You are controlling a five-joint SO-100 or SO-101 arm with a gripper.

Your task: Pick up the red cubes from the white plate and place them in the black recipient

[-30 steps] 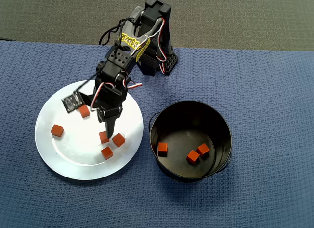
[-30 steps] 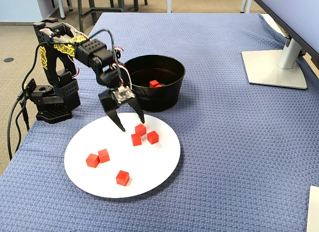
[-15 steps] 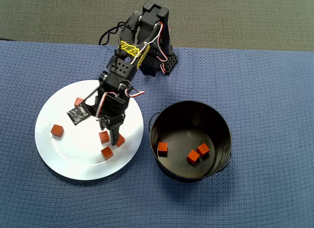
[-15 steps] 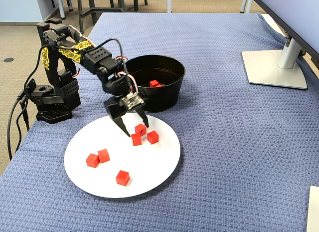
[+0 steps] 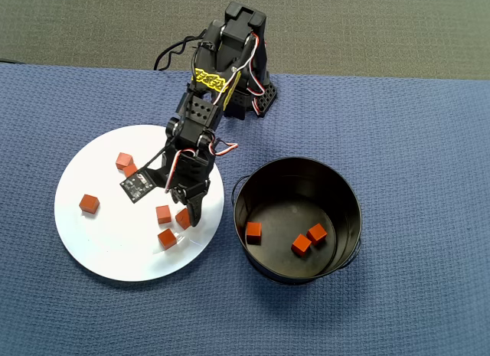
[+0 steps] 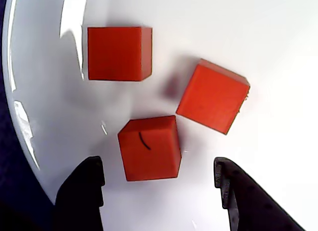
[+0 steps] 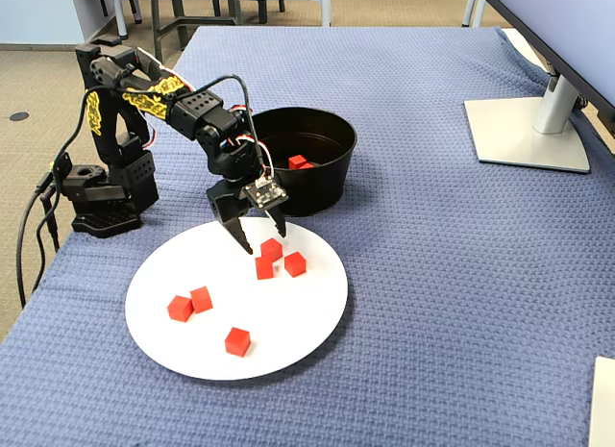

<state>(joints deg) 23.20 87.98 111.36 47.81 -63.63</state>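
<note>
The gripper [image 6: 159, 191] is held low over the white plate [image 5: 99, 249], jaws partly open to straddle one red cube [image 6: 149, 148] of a three-cube cluster near the black pot [image 5: 297, 218], where three cubes are seen already.

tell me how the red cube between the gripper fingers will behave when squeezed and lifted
The red cube probably stays rigid: its edges look crisp. Flat faces suggest it won't roll, though it may slide on the glossy white plate. It is small beside the open gripper, so likely light.
</note>
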